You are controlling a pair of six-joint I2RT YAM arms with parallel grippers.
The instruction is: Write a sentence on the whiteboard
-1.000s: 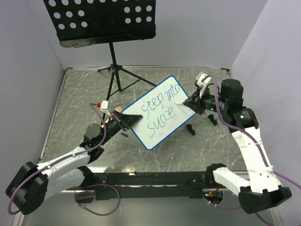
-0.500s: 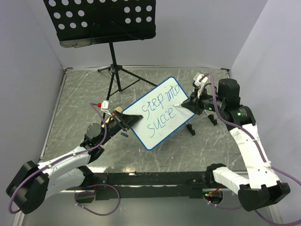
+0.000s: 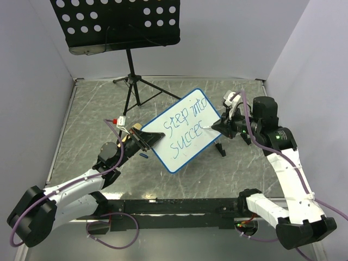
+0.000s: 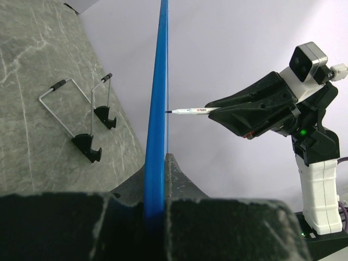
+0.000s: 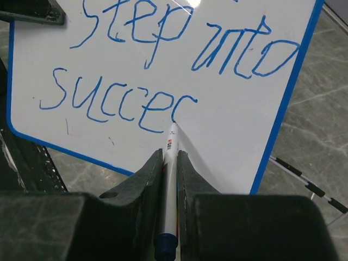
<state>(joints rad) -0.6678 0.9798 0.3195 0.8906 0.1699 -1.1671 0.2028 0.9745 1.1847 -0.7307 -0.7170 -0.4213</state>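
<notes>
The whiteboard (image 3: 182, 130), white with a thin blue frame, is held tilted above the table. My left gripper (image 3: 142, 139) is shut on its left edge; in the left wrist view the blue frame (image 4: 156, 125) runs edge-on between the jaws. The sentence (image 5: 163, 65) reads "step into" over "succe" plus a started curve, in blue. My right gripper (image 5: 169, 157) is shut on a white marker (image 5: 170, 163), whose tip touches the board at the end of the second line. From above, the right gripper (image 3: 217, 126) is at the board's right side.
A black perforated music stand (image 3: 117, 24) on a tripod (image 3: 133, 87) stands at the back. A wire board stand (image 4: 81, 119) with black feet lies on the grey marbled table (image 3: 87, 109). White walls enclose the table on three sides.
The right gripper with the marker shifted slightly down, and a new curved stroke has appeared after "succe". The left arm and board have not moved.
</notes>
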